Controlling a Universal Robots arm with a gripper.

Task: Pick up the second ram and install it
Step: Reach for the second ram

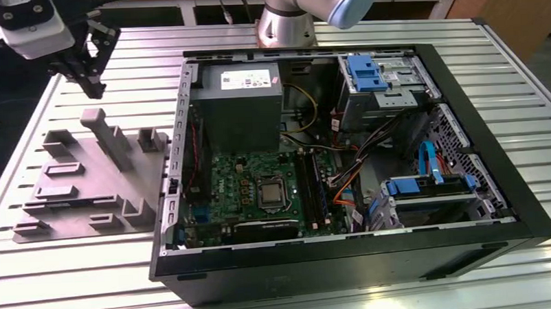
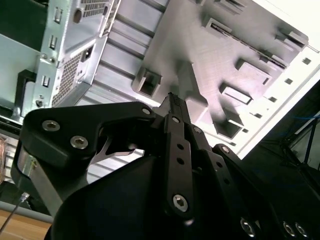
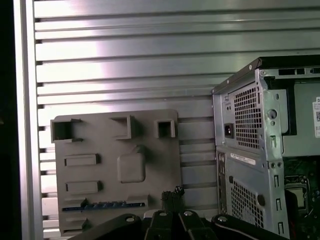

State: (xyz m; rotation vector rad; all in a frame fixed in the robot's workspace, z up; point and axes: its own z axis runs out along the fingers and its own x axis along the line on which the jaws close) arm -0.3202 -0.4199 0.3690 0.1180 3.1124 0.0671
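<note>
Fingers (image 2: 176, 140) pressed together, empty, hovering above grey fixture (image 3: 85, 145) on bench (image 3: 125, 60); ram (image 3: 105, 205) lies in fixture slot; case (image 3: 250, 165) just beside.

Remote station, arm moving slowly: my arm's base (image 1: 285, 27) stands at the far side in the exterior view, with a blue-capped joint (image 1: 353, 4) just above it. The white wrist (image 1: 32, 25) hangs high at the exterior view's left, its black gripper (image 1: 94, 89) pointing down. In both wrist views the fingertips (image 2: 173, 102) (image 3: 176, 191) meet, pinched together on nothing.
</note>
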